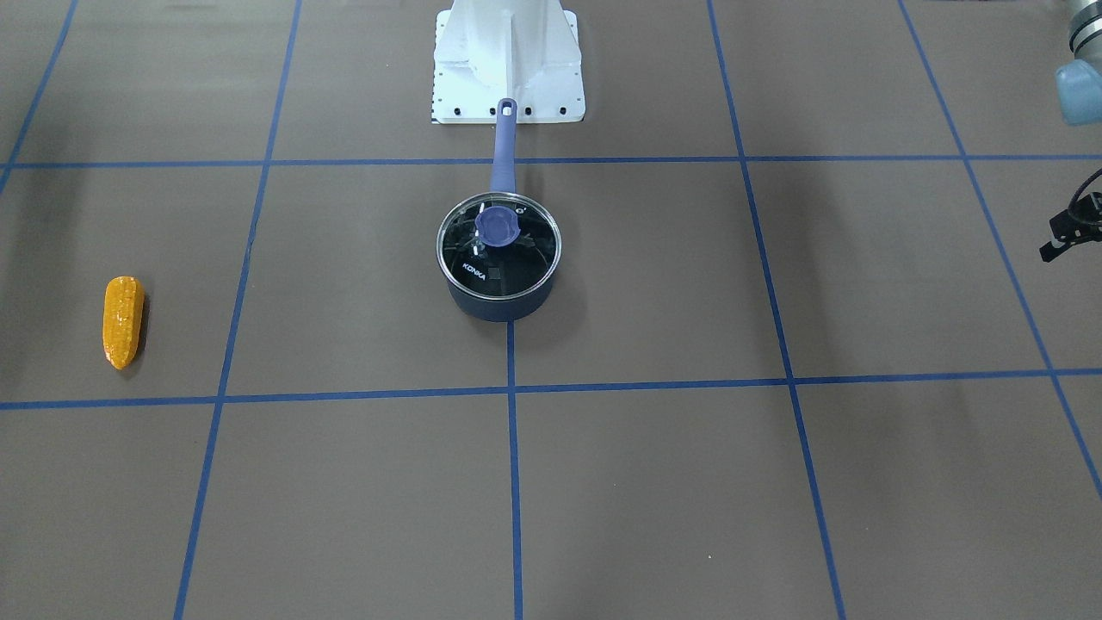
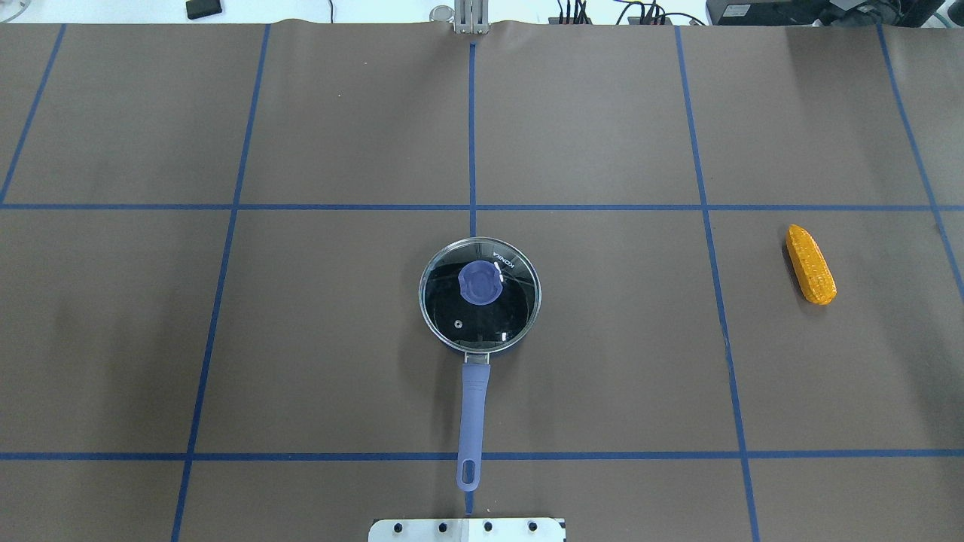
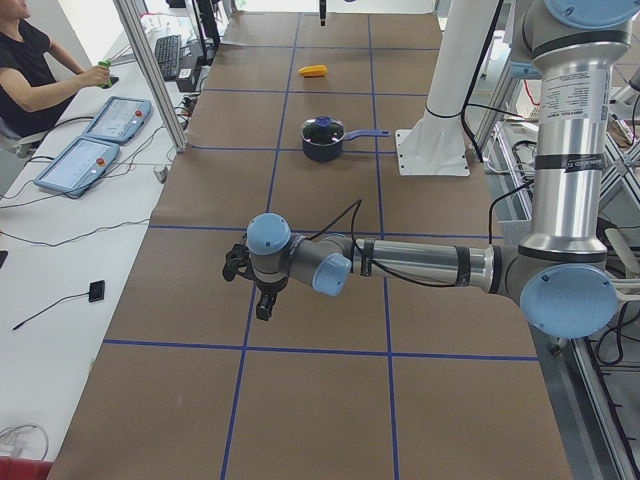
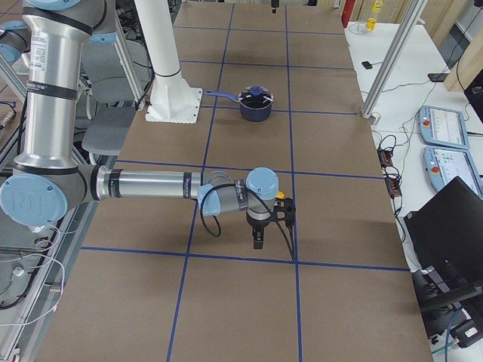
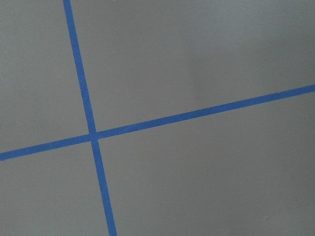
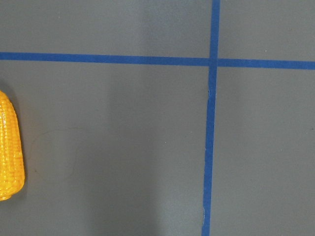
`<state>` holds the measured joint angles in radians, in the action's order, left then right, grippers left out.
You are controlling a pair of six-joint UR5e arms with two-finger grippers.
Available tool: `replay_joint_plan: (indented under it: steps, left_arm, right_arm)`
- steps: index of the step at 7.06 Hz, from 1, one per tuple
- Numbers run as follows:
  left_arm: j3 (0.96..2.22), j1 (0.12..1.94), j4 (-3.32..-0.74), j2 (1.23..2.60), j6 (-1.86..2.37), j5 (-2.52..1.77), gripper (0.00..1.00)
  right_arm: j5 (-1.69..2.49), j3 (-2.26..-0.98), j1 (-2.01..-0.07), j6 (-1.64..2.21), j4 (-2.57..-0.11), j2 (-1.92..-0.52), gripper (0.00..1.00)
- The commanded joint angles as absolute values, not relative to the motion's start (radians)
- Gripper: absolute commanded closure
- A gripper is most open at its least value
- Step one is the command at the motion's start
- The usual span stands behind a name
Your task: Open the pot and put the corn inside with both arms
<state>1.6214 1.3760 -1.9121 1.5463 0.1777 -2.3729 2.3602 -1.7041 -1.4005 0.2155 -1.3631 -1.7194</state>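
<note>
The pot (image 1: pixel 504 301) stands at the table's middle, its lavender handle (image 2: pixel 473 406) pointing at the robot's base. The clear glass lid (image 2: pixel 504 301) with its lavender knob (image 1: pixel 497 226) sits on it. The corn (image 2: pixel 811 264) lies on the mat far to the robot's right; it also shows at the left edge of the right wrist view (image 6: pixel 10 147). My left gripper (image 3: pixel 262 303) hangs over bare mat far left of the pot. My right gripper (image 4: pixel 257 237) hangs near the corn's side of the table. Both are wide open.
The white base pedestal (image 1: pixel 508 60) stands just behind the pot handle. Blue tape lines grid the brown mat. A black part of the left wrist (image 1: pixel 1072 228) shows at the front view's right edge. An operator (image 3: pixel 30 70) and teach pendants (image 3: pixel 90 140) are beside the table.
</note>
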Motion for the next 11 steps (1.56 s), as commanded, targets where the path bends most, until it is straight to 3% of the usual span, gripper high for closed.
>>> replay_joint_plan:
  steps: [1,5,11]
  left_arm:
    - [1.597,1.373,-1.911,1.557,0.178,-2.375,0.01]
    - [1.606,1.329,-1.894,1.699,0.301,-2.376,0.01]
    - [1.712,1.104,-1.398,2.205,0.585,-2.361,0.00]
  right_arm:
    - [2.370,-1.712,-1.399,0.209,-1.364,-1.700,0.00]
    - [2.338,-1.710,-1.399,0.213,-1.362,-1.663,0.00]
    - [2.275,-1.735,-1.399,0.202,-1.322,-1.672,0.00]
